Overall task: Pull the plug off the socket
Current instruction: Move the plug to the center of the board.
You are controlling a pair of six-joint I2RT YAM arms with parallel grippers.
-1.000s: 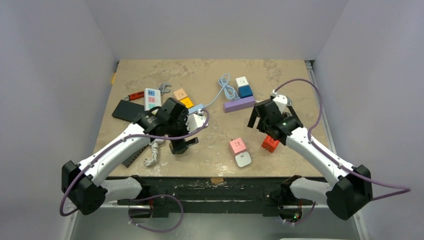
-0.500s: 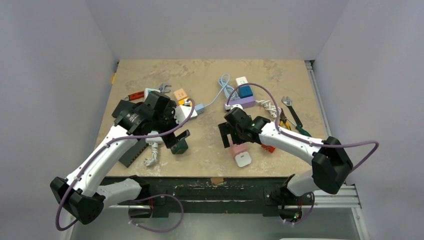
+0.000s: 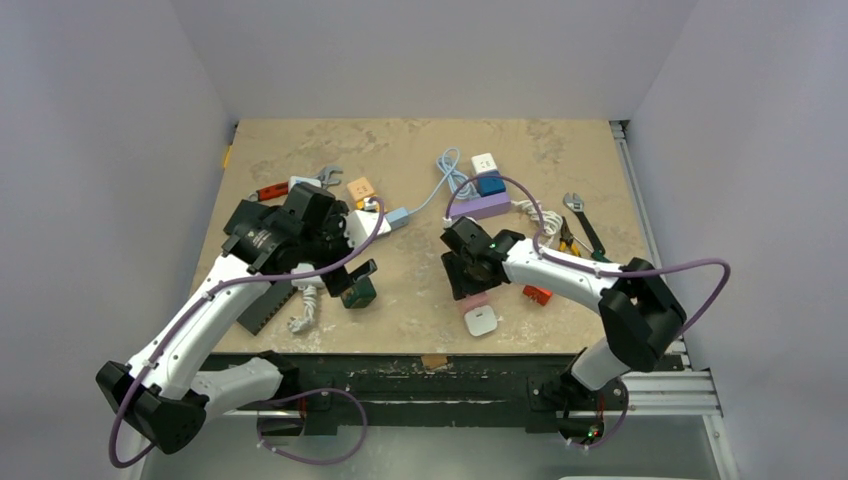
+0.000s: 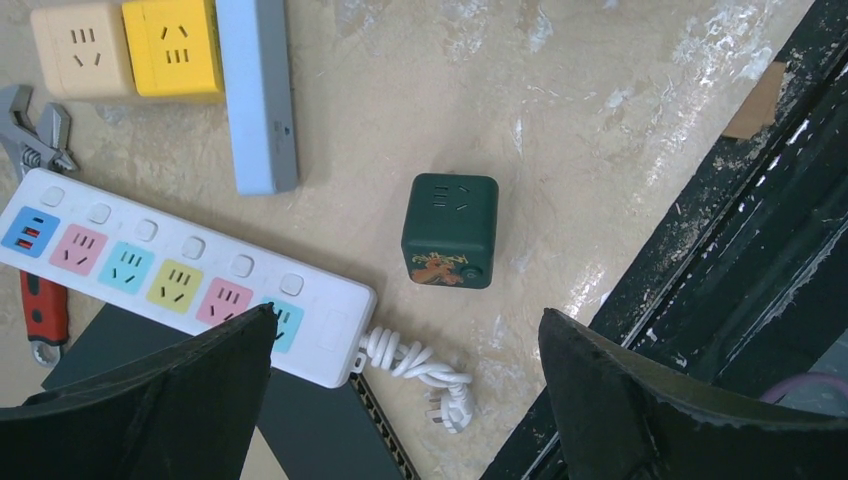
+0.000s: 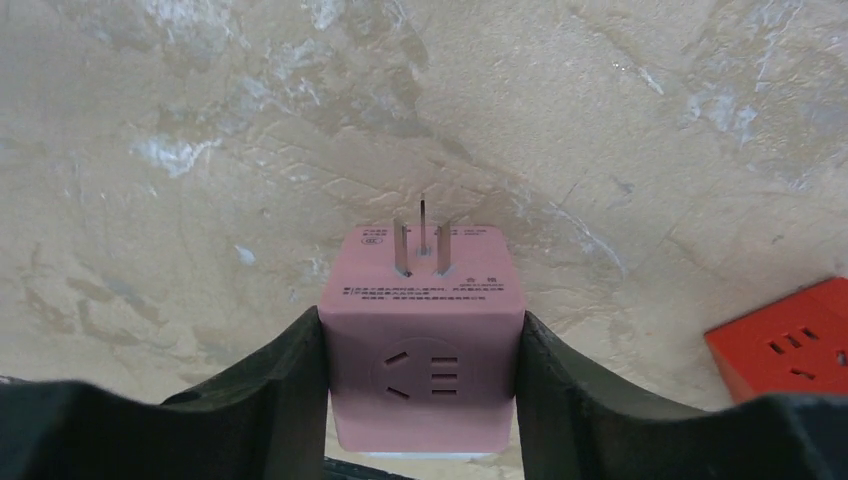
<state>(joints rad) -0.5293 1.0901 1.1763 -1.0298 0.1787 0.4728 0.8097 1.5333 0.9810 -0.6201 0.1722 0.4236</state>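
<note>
Pink plug cube (image 5: pixel 422 330), squarely between right jaws, both touching

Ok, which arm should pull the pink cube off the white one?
Right: the right gripper clasps the pink cube beside the white cube; the left gripper hangs open over the green cube.

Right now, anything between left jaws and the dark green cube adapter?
A white cord. Left wrist view shows the power strip's white cord and plug between the open left jaws and the dark green cube adapter.
</note>
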